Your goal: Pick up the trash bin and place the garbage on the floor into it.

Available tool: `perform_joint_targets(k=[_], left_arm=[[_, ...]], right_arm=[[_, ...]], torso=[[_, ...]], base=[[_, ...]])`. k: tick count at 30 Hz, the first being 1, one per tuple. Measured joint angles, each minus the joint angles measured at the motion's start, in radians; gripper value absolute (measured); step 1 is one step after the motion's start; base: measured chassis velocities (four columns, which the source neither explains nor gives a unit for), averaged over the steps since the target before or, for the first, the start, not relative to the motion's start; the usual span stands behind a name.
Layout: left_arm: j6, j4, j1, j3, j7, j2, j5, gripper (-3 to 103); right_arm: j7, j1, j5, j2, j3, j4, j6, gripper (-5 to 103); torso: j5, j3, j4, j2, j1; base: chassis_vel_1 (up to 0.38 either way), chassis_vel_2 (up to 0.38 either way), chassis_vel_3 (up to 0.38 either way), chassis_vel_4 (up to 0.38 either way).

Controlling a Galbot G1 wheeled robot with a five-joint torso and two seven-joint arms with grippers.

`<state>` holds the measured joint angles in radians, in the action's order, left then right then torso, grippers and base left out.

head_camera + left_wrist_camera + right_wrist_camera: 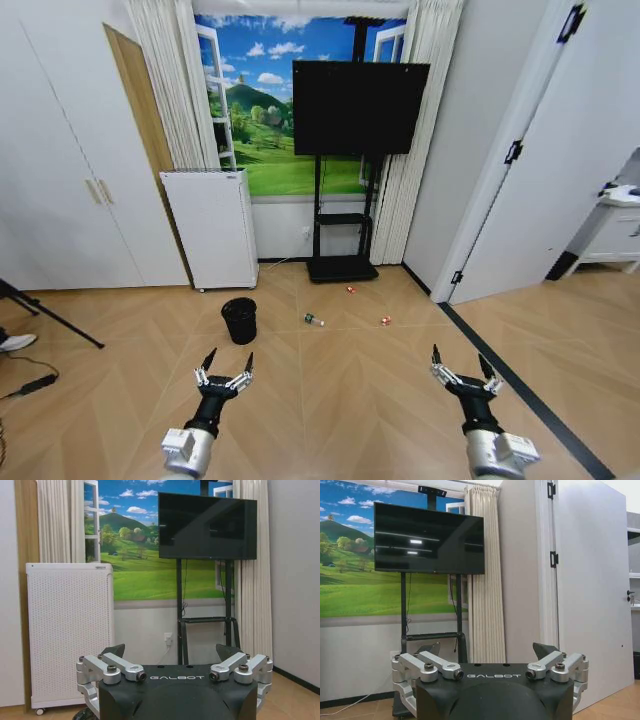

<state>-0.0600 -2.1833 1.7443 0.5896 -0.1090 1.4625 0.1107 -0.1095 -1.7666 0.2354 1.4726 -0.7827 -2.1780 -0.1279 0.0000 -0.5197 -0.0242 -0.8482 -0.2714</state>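
Two robot arms reach forward over a herringbone wood floor (330,400). At seven o'clock in the head view, the left pincer (226,366) hangs with its fingers spread wide and nothing between them. At five o'clock the right pincer (461,363) is likewise spread and empty, just inside the dark strip (530,395) that runs along the floor's right side.

Beyond the left pincer, toward twelve o'clock of it, stands the trash bin (239,320), a small black mesh basket, upright on the floor and well apart from both arms. The garbage lies past the bin to its right: a small clear bottle (314,320) with a green label at the bin's three o'clock, a red-and-white piece (385,321) farther along the same line, and another red-and-white piece (350,290) deeper in, near the foot of the TV stand (342,266).

Against the far wall, a white perforated appliance (211,228) sits at eleven o'clock from the bin, and a dark television (359,106) on its black stand rises at one, before a painted landscape framed by pale curtains (175,85).
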Motion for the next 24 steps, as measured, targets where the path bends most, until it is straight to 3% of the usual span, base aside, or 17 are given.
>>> perform_joint_targets(k=[24], left_arm=[[0.015,-0.007,0.010,0.008,0.017,-0.001,0.004,99]], right_arm=[[0.020,-0.012,-0.009,0.012,0.009,-0.010,0.036,100]], torso=[[0.0000,0.000,0.0000,0.000,0.000]], base=[[0.000,0.000,0.000,0.000]])
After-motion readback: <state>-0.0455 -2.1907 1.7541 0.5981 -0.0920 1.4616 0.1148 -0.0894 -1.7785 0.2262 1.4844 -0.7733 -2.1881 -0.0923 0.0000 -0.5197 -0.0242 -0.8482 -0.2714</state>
